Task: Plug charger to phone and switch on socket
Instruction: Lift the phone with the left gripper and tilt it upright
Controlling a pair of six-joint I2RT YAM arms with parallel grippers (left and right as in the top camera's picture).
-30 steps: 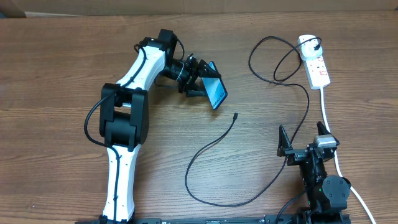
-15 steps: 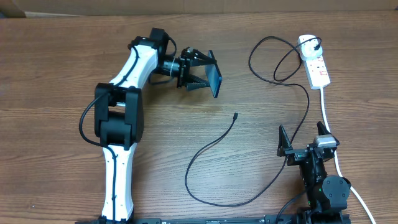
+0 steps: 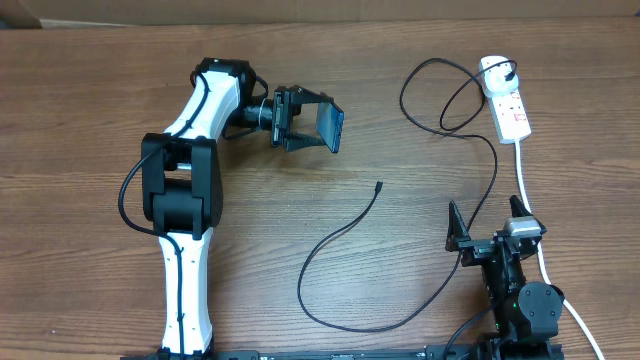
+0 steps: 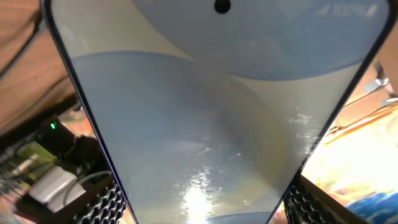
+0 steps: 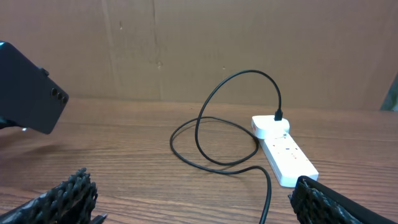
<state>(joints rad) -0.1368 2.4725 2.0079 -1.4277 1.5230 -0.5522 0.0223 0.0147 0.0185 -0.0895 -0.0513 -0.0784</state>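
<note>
Wooden table point(image 3: 80, 100): left fingers point(image 3: 305, 98) pinching phone point(image 3: 330, 127) above surface; right fingers point(image 3: 455, 230) spread, empty; charger point(image 3: 340, 232) plugged into socket point(image 3: 510, 105).

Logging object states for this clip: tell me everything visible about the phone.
The phone is a slim smartphone held off the wooden table, gripped at its sides by the left end effector. It stands on edge, tilted. Its glossy lit screen, blue and pale, has a punch-hole camera and small white text at one short edge; its dark back shows small lenses.
</note>
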